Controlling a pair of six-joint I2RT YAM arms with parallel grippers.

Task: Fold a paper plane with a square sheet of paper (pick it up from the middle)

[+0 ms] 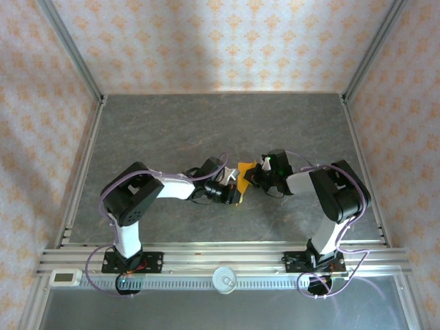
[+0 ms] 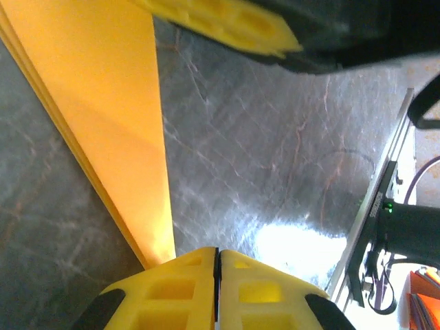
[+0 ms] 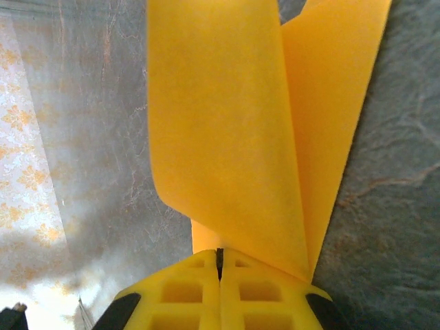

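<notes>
Mid-frame from above, the right pincer (image 3: 220, 256) is clamped on the folded orange paper (image 3: 220, 124); the left pincer (image 2: 217, 267) is closed, paper beside it.

A dark grey marbled tabletop (image 1: 206, 124) sits inside pale walls papered with an orange floral pattern (image 1: 227, 41), with a ribbed aluminium rail (image 1: 206, 265) along its near edge. Two black-and-white arms trailing thin purple cables (image 1: 101, 199) reach in from either side and meet just in front of the table's middle. The left gripper (image 1: 236, 184) and the right gripper (image 1: 254, 173) stand close together, with a small bright orange paper sheet (image 1: 245, 167) between them, partly hidden by the left one. On the rail rest a round white disc (image 1: 225, 278) and, at its left end, a small white box with a display (image 1: 65, 277).
</notes>
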